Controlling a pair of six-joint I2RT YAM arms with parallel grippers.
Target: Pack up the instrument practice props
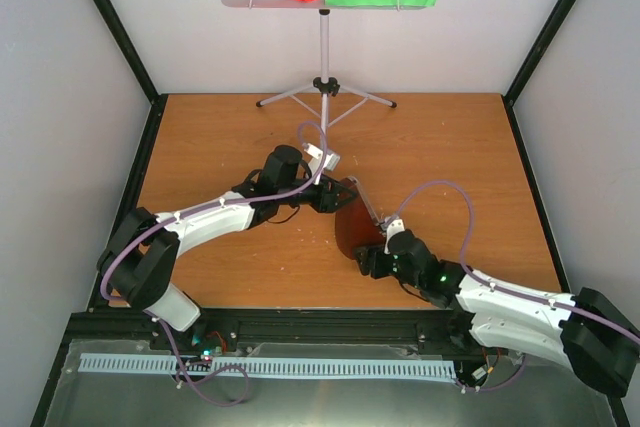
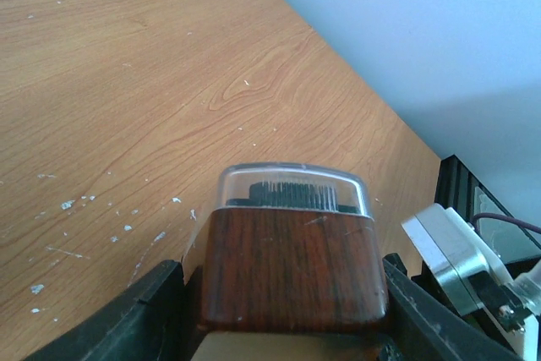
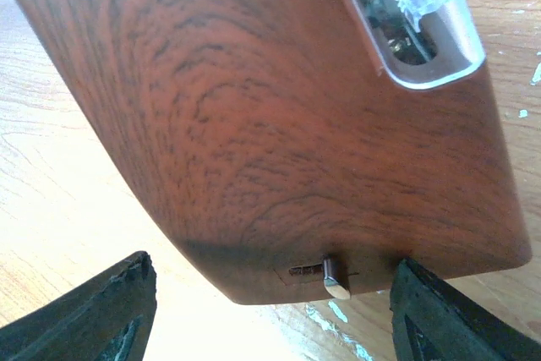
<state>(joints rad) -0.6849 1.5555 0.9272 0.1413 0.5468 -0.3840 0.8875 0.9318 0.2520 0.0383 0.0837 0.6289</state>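
Wood-grain metronome [image 2: 292, 268] looks rigid, slick, clear cover [image 2: 292, 177] fragile: left gripper [image 2: 283, 310] clamps its wooden sides, right gripper [image 3: 275, 293] straddles base, contact unclear.

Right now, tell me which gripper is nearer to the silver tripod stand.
Left. The left gripper sits in front of the feet of the tripod stand, its fingers around the metronome. The right gripper is farther from the stand, on the metronome's near side.
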